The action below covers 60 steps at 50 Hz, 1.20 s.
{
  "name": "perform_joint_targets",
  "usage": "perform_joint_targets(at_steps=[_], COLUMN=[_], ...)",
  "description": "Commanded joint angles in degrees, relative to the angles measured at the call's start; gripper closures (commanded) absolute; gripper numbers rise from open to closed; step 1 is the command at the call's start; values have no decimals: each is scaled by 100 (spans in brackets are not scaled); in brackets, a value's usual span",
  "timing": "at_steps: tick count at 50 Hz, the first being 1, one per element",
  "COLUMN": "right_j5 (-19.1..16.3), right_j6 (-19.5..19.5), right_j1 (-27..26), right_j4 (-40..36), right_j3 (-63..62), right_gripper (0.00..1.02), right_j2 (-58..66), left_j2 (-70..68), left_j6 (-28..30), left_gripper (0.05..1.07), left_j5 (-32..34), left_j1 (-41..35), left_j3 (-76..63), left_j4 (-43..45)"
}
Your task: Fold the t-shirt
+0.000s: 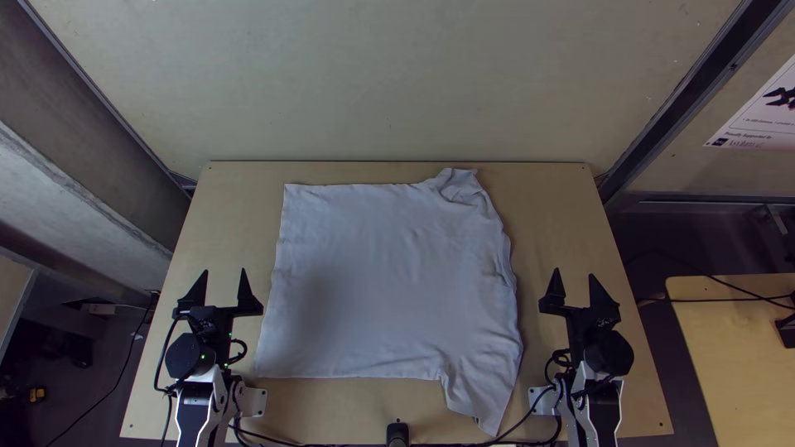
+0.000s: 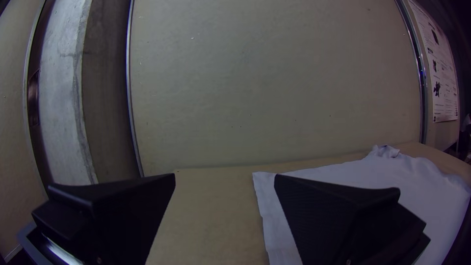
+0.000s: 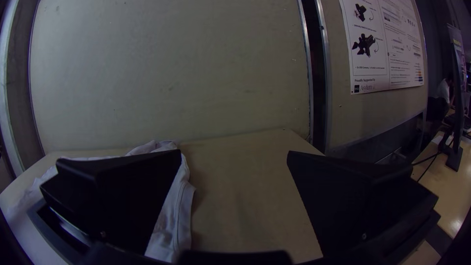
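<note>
Centrally, a white T-shirt (image 1: 389,265) lies spread on the worktop (image 1: 331,406) between the left end effector (image 1: 224,271) and right end effector (image 1: 574,273), both wide open and empty.

A robotics lab or demonstration booth, it seemed.
A left robot arm (image 1: 199,410) and a right robot arm (image 1: 596,406) stood at the near side of a light wooden worktable (image 1: 331,406), black cables (image 1: 261,436) between them. A plain panel wall (image 1: 389,83) rose at the far side, bare concrete (image 1: 66,190) at the left; at the right hung a poster (image 3: 407,54) with pictures of black mechanical devices.
</note>
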Motion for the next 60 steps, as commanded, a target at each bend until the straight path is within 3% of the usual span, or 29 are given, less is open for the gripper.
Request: perform_joint_targets(at_steps=[1, 19, 30, 48, 60], right_j5=[-8, -26, -87, -78, -78], right_j6=[67, 295, 550, 348, 58], right_j1=[-11, 16, 332, 341, 288], right_j4=[99, 99, 90, -139, -112], right_j3=[-110, -118, -110, 435, 1543], right_gripper=[3, 3, 3, 3, 3], right_j2=[-21, -21, -30, 14, 1157], left_j2=[-58, -58, -58, -67, 179], left_j6=[46, 46, 46, 398, 617], left_gripper=[10, 10, 10, 10, 10], left_j5=[41, 41, 50, 76, 182], left_j1=[34, 34, 26, 26, -62], left_j3=[-257, -257, -257, 16, 684], left_j4=[-72, -72, -72, -134, -20])
